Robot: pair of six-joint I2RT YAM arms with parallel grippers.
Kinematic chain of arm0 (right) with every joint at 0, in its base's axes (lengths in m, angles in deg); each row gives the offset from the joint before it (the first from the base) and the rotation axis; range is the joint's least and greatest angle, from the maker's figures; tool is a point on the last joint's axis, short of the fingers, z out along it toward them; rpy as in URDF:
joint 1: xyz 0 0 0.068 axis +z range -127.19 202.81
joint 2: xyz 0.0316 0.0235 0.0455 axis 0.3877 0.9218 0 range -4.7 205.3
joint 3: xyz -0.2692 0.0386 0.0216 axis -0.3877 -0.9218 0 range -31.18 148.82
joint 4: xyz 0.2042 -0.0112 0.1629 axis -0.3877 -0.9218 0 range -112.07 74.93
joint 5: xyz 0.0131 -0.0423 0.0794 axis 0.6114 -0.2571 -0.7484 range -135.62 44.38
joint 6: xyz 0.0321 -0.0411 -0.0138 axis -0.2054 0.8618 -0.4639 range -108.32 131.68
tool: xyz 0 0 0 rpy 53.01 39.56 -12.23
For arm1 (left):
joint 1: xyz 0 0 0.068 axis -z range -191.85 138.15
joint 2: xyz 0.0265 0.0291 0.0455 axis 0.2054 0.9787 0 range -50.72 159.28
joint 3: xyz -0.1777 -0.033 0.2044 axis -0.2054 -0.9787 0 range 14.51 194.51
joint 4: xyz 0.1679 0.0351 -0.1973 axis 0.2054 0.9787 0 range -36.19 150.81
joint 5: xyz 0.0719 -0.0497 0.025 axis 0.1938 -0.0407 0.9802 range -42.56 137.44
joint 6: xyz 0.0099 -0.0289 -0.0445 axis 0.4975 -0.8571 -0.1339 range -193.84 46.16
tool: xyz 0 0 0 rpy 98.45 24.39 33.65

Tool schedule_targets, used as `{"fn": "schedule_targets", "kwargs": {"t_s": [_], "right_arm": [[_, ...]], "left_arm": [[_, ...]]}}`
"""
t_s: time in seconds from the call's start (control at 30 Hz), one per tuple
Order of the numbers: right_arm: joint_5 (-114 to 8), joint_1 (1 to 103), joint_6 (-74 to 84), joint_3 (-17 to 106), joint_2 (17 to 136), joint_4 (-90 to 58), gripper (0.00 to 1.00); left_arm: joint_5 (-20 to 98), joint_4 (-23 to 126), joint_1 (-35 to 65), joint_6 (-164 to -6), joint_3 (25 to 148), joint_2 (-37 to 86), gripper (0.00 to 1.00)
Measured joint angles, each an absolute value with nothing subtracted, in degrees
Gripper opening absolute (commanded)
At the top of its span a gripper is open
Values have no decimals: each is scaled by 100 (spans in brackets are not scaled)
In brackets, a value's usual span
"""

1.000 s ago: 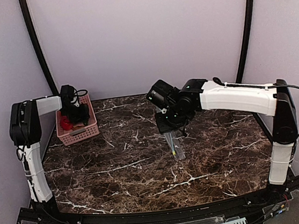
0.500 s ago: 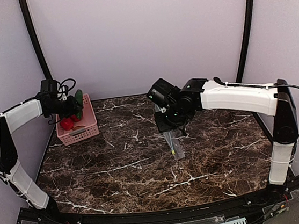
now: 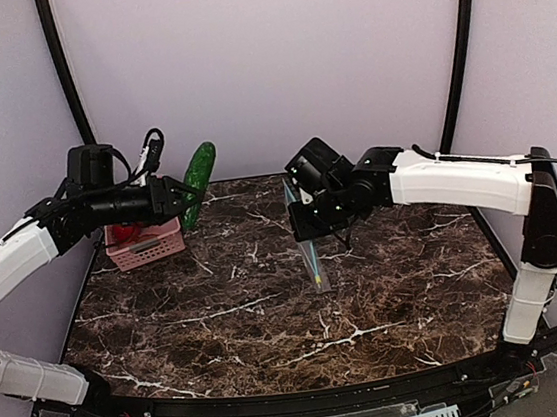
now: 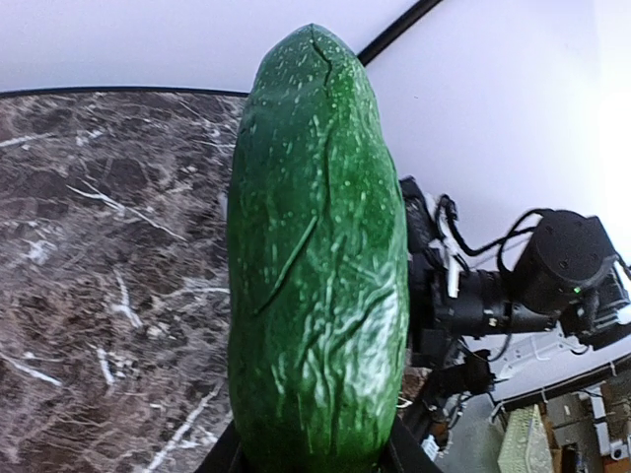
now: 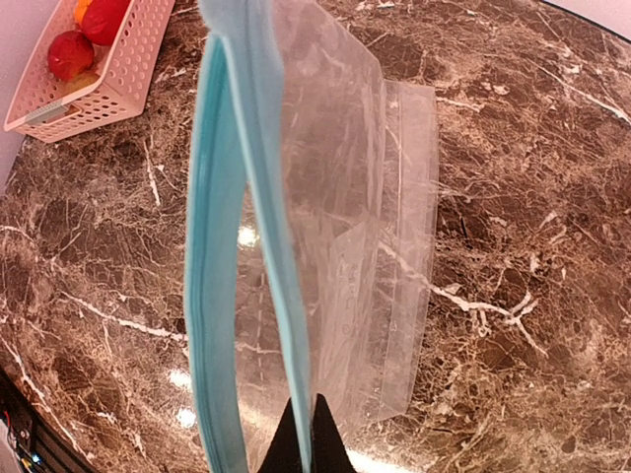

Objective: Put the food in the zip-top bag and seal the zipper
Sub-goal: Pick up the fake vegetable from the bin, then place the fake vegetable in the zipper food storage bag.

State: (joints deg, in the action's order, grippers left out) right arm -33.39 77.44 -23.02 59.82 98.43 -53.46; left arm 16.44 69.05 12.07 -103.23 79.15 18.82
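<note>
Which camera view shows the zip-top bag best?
Right wrist: the zip-top bag fills it, teal zipper parted. Top external shows only a thin hanging sliver; left wrist shows none of it.

The cucumber [image 4: 315, 256] has a glossy green skin, finely pimpled and creased, like moulded plastic; the zip-top bag [image 5: 365, 227] is thin clear plastic film, shiny and wrinkled; its zipper [image 5: 212, 296] is a smoother, opaque teal plastic strip; the counter [image 5: 513, 197] looks like polished dark marble with white veins, catching glare; the basket [image 5: 128, 69] is matt pink slotted plastic; the food [image 5: 71, 54] in it is smooth, shiny red.
</note>
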Motion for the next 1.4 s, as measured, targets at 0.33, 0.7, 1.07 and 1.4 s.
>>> {"fn": "schedule_targets", "kwargs": {"t_s": [0.33, 0.7, 1.07, 1.4], "right_arm": [[-3527, 7722, -2130, 5709, 9778, -4817, 0], [-3519, 7700, -2112, 5707, 9778, -4699, 0], [-3508, 7700, -2005, 5707, 9778, -4675, 0], [-3399, 7703, -1981, 5720, 9795, -4682, 0]], "left_arm": [[1491, 5696, 2562, -11776, 6953, 1648, 30], [1384, 5305, 3183, -12255, 6938, 2365, 30], [1382, 5176, 3198, -12353, 6938, 2819, 29], [1412, 5067, 3205, -12388, 6938, 3101, 28]]}}
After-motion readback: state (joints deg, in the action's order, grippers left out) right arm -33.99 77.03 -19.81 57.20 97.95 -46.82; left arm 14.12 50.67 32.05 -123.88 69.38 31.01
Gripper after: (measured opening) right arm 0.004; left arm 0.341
